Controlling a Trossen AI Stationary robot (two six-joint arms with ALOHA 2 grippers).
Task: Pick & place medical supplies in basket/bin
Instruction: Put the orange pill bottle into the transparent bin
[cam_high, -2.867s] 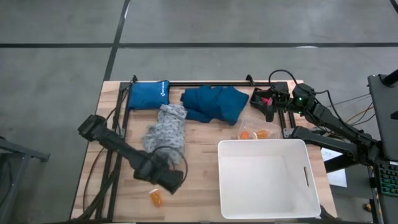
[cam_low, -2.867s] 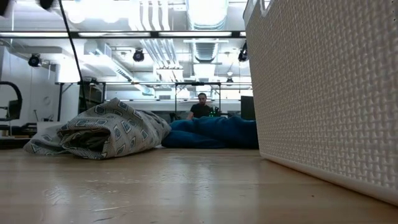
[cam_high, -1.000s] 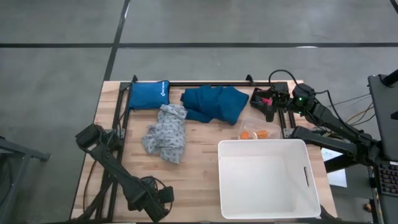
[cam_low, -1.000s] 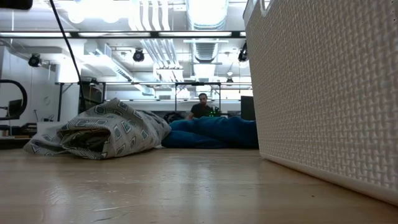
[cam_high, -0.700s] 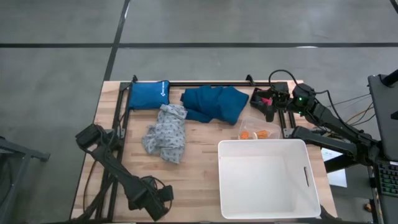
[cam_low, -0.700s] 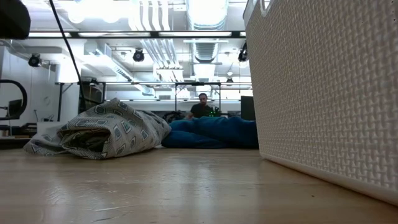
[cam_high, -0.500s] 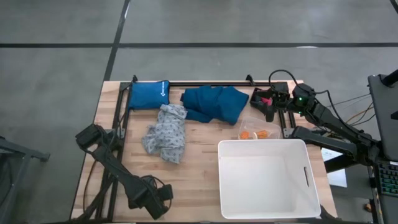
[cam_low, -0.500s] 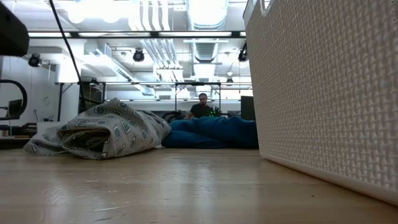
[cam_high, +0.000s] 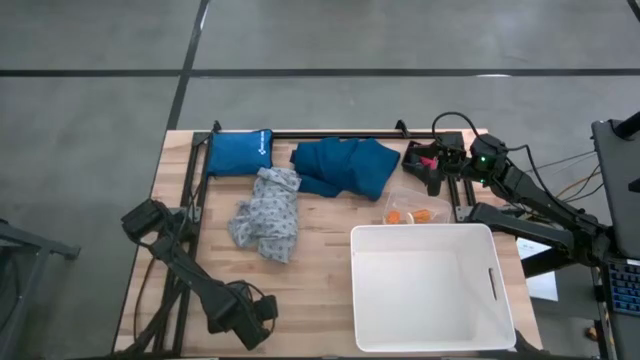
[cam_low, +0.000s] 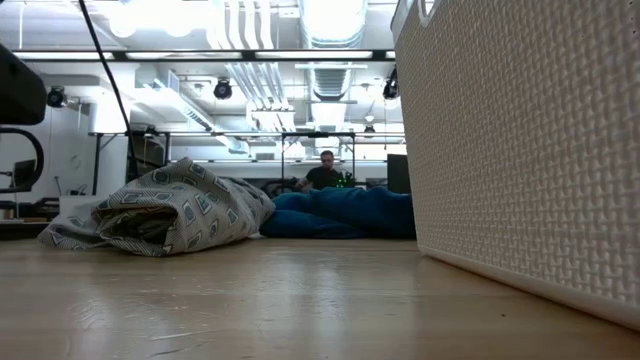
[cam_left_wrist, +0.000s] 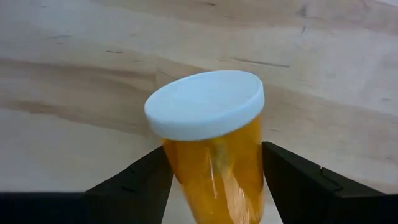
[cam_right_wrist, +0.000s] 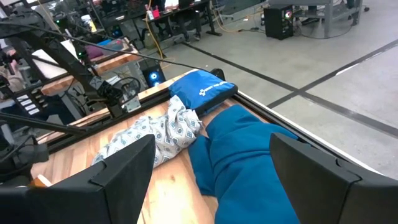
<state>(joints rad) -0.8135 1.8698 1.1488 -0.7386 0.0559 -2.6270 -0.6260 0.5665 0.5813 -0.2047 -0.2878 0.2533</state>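
Left gripper (cam_left_wrist: 214, 186) around an orange pill bottle (cam_left_wrist: 214, 149) with a white cap between its two fingers (cam_left_wrist: 130, 183), jaws part open and not yet closed on the bottle's sides, above bare wood of the table (cam_high: 320, 265); in the high view sitting low at the near left part of the table (cam_high: 250, 318), well apart from everything else. Right gripper (cam_right_wrist: 211, 180) resting at the far right corner of the table (cam_high: 430, 168), jaws spread with nothing between them, facing across the table over the cloth. Showing a small pink-red thing (cam_high: 430, 159) right at that gripper. Lying just beside it, toward the middle, a dark teal garment (cam_high: 345, 166), bunched, touching a pale patterned garment (cam_high: 268, 212) that is crumpled nearer the table's centre. Lying at the far left, a bright blue pouch (cam_high: 238, 153), just beside the teal cloth. Resting in a clear bag between the right gripper and the tub, two more orange bottles (cam_high: 410, 215). Sitting at the near right, the big white tub (cam_high: 432, 288), open side up. In the low view, filling the right side with its textured wall (cam_low: 520, 150), patterned cloth (cam_low: 165, 210) and teal cloth (cam_low: 345, 215) lying behind; a person (cam_low: 324, 172) sitting far off in the room.
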